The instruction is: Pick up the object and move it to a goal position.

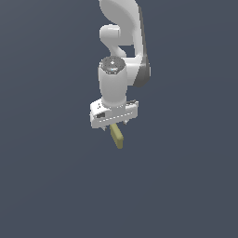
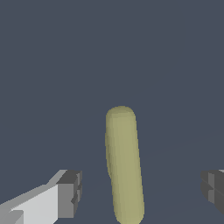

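Flat, dim, even simulator light; sharp but coarse renders, no cast shadows, glare, blur or edge distortion.

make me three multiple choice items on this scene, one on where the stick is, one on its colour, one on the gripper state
1. Where does the stick lie relative to the gripper?
A. between its fingers
B. far off to one side of it
C. on top of the arm

2. What colour is the stick?
A. red
B. olive-yellow
C. blue

3. What state is the gripper in?
A. shut on the stick
B. shut on nothing
C. open, both fingers clear of the stick

Answers:
1. A: the wrist view shows the stick in the gap between the fingers, and the exterior view shows it just under the gripper.
2. B: it is olive-yellow in both views.
3. C: the wrist view shows a wide space on each side of the stick.
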Robot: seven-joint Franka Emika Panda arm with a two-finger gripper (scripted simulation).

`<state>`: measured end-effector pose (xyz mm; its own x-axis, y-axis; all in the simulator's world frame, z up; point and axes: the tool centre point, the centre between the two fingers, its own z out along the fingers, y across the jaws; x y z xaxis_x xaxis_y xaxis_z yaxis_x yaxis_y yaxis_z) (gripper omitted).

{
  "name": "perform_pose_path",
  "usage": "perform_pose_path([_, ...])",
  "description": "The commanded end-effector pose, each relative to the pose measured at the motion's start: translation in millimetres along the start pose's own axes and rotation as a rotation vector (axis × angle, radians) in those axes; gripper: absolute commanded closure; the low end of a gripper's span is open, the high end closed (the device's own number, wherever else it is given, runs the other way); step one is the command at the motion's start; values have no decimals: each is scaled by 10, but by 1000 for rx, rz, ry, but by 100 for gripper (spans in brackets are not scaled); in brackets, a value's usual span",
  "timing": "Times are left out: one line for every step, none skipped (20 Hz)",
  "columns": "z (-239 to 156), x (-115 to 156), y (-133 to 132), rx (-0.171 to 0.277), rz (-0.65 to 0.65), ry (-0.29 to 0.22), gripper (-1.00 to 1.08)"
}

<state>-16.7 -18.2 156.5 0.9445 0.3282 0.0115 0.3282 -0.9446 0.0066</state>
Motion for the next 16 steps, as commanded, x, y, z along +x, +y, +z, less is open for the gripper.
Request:
perform_pose_path([46,-29,-38,3,-41,-5,-92])
perform_pose_path([60,-38,-49,4,-53,-6,-92])
perform_pose_path([72,-46,-60,5,-64,-8,-92])
perform_pose_path([83,-52,-68,5,-73,-9,-92])
perform_pose_path([91,-57,-75,6,-80,-10,-92])
perform_pose_path([97,-62,-80,6,-86,-10,-92])
perform_pose_path([102,-65,-84,7,-90,-11,-92])
perform_pose_path([105,-66,-87,7,-92,-11,-92])
perform_pose_path([106,-67,-87,7,-93,-11,-92])
perform_pose_path([102,-64,-84,7,-88,-11,-92])
perform_pose_path([105,-64,-84,7,-88,-11,-92])
perform_pose_path([115,-65,-84,7,-88,-11,-92])
perform_pose_path([132,-66,-83,7,-88,-11,-92])
perform_pose_path([155,-66,-86,7,-89,-11,-92])
perform_pose_path([185,-68,-85,7,-89,-11,-92])
perform_pose_path([222,-69,-88,7,-89,-11,-92])
